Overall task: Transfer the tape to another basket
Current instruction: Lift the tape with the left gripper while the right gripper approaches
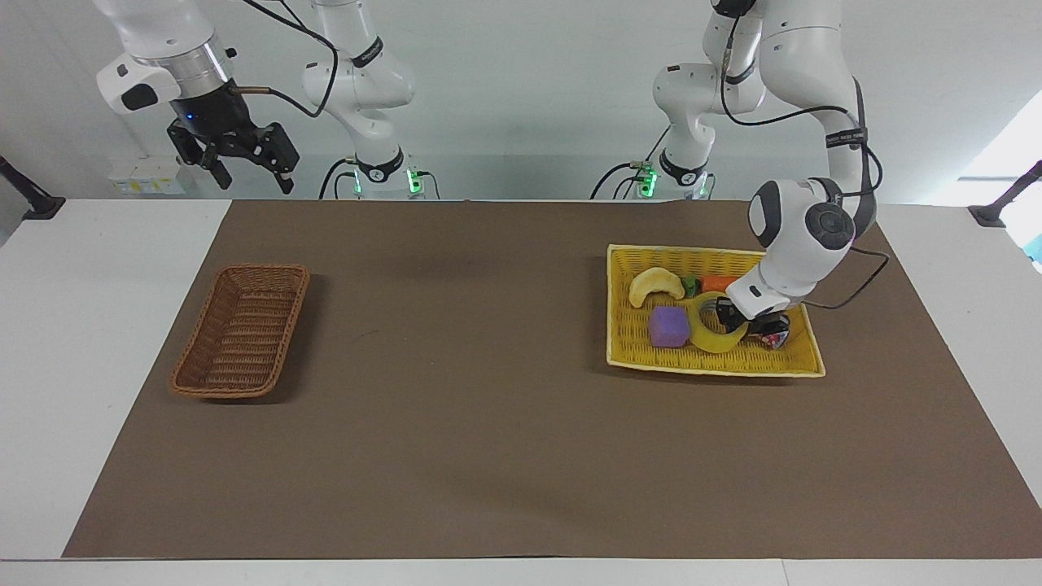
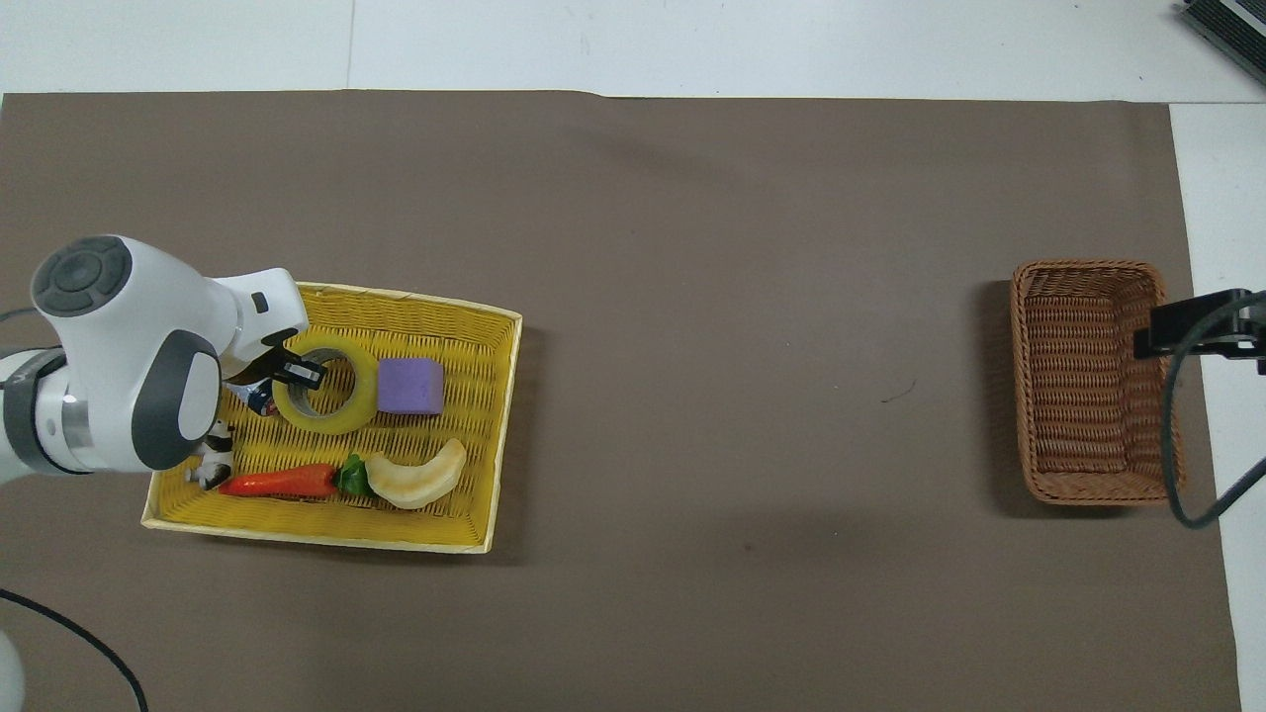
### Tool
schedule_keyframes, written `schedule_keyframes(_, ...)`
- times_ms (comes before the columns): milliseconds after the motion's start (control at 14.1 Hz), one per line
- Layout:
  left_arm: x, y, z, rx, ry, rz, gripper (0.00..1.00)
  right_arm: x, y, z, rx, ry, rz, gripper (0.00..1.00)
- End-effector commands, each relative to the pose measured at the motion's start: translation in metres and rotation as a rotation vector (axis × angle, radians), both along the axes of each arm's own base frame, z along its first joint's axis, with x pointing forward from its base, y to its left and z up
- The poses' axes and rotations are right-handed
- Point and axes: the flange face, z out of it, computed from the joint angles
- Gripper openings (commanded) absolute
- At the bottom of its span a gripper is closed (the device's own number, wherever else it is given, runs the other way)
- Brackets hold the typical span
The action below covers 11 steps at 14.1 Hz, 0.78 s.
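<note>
The tape, a yellowish translucent roll, is in the yellow woven tray beside a purple cube. My left gripper is shut on the roll's wall, one finger inside the core. The roll is still low in the tray. The brown wicker basket lies with nothing in it at the right arm's end of the table. My right gripper waits open, high in the air by that basket's side.
In the tray also lie a pale banana, a carrot and a small dark item under the left wrist. A brown mat covers the table between tray and basket.
</note>
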Motion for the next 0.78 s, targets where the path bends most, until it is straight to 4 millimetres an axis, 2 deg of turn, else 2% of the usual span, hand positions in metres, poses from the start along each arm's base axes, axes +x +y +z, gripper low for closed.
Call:
schedule_keyframes(0,0.014,0.002,0.046,-0.011,0.03,0.007,0.0,-0.005,0.003,0.0,0.019,-0.005,0.029,1.0)
schedule_keyframes(142,0.015,0.003,0.068,-0.013,0.042,0.011,0.0,-0.005,0.014,0.0,0.048,-0.007,0.047,1.0)
schedule_keyframes(356,0.015,0.011,0.113,-0.04,0.039,0.049,0.0,0.001,0.027,0.002,0.158,-0.052,0.06,1.0)
schedule_keyframes(427,0.014,0.013,0.125,-0.059,0.04,0.098,0.0,0.003,0.033,-0.005,0.162,-0.053,0.069,1.0)
schedule_keyframes(498,0.012,0.013,0.139,-0.067,0.032,0.161,0.0,0.006,0.048,-0.01,0.182,-0.062,0.089,1.0)
schedule_keyframes(569,0.01,0.008,0.143,-0.069,0.035,0.219,0.0,0.011,0.06,-0.016,0.203,-0.087,0.09,1.0)
schedule_keyframes(712,0.007,-0.01,0.151,-0.084,0.035,0.32,0.0,0.019,0.098,-0.022,0.231,-0.135,0.115,1.0)
